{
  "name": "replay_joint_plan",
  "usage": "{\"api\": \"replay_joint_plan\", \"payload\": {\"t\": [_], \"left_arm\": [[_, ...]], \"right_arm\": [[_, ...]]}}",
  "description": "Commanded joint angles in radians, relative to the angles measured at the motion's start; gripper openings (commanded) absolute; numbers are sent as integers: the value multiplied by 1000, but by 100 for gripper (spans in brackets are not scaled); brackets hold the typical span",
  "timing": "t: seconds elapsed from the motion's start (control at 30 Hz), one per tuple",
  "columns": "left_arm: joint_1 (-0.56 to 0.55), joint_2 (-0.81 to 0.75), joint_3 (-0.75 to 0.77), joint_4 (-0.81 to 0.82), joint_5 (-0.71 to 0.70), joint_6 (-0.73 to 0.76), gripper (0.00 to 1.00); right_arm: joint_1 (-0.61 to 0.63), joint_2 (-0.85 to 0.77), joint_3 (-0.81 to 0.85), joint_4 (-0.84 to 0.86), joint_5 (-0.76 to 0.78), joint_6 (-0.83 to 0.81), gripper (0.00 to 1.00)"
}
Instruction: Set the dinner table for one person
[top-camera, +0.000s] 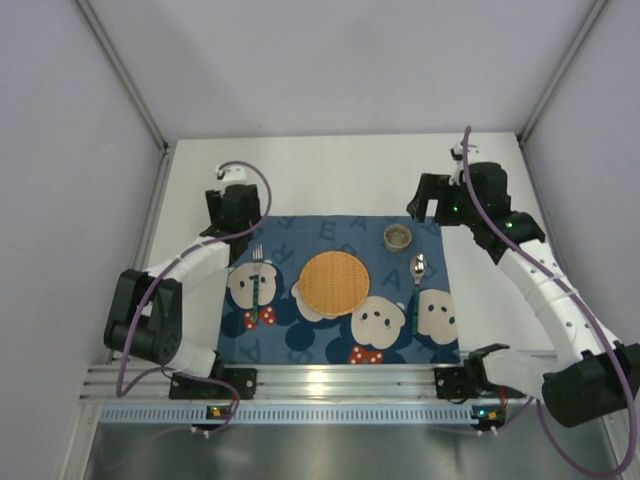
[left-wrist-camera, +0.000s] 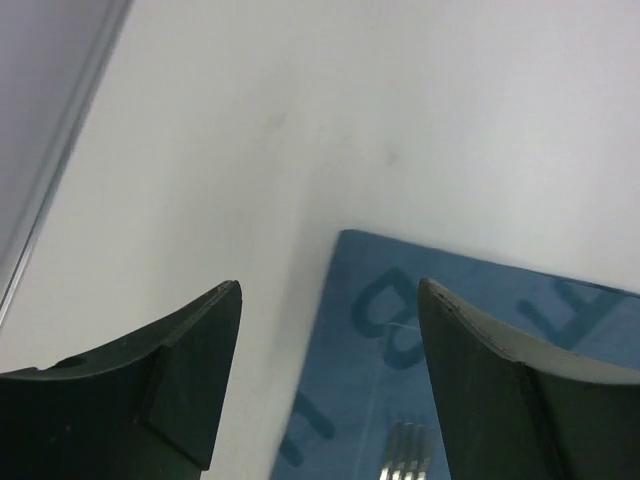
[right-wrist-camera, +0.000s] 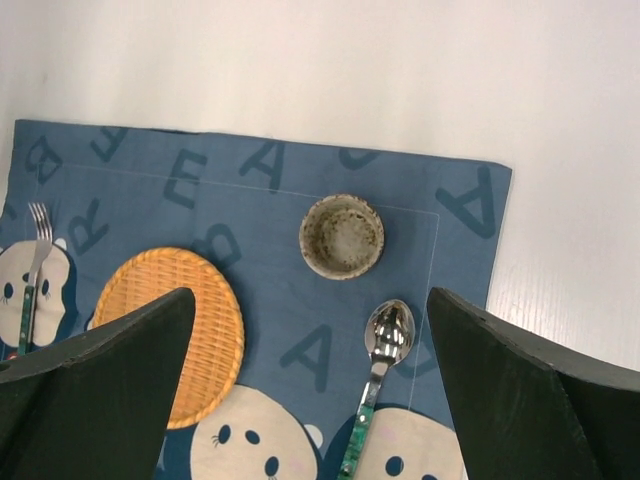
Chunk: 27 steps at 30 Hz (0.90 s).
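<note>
The white dinner table (top-camera: 340, 165) carries a dark blue cartoon-bear placemat (top-camera: 340, 335). On the mat lie a round woven orange plate (top-camera: 333, 282), a fork (top-camera: 257, 285) with a green handle at its left, a spoon (top-camera: 416, 280) at its right, and a small speckled bowl (top-camera: 398, 237) at the back right. My left gripper (top-camera: 232, 215) is open and empty above the mat's back left corner; the fork tines (left-wrist-camera: 405, 452) show below it. My right gripper (top-camera: 432, 210) is open and empty, high above the bowl (right-wrist-camera: 341, 236) and spoon (right-wrist-camera: 378, 370).
Grey enclosure walls stand at the left, back and right of the table. An aluminium rail (top-camera: 330, 385) runs along the near edge between the arm bases. Bare white tabletop lies behind the mat (right-wrist-camera: 300, 70).
</note>
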Motion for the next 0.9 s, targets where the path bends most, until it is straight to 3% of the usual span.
{"api": "replay_joint_plan", "payload": {"t": [0.0, 0.1, 0.2, 0.27, 0.33, 0.87], "left_arm": [[101, -117, -143, 318, 16, -54, 77], [232, -115, -118, 236, 15, -87, 83], [255, -73, -71, 187, -103, -61, 93], [255, -87, -90, 235, -105, -32, 99], [258, -114, -141, 315, -39, 18, 98], [263, -78, -219, 272, 61, -98, 99]], "right_arm": [[9, 39, 50, 74, 11, 24, 100], [9, 57, 47, 76, -21, 57, 100], [14, 98, 52, 74, -59, 63, 100], [19, 131, 64, 73, -72, 66, 100], [22, 148, 81, 73, -81, 76, 100], [49, 200, 99, 62, -84, 77, 100]]}}
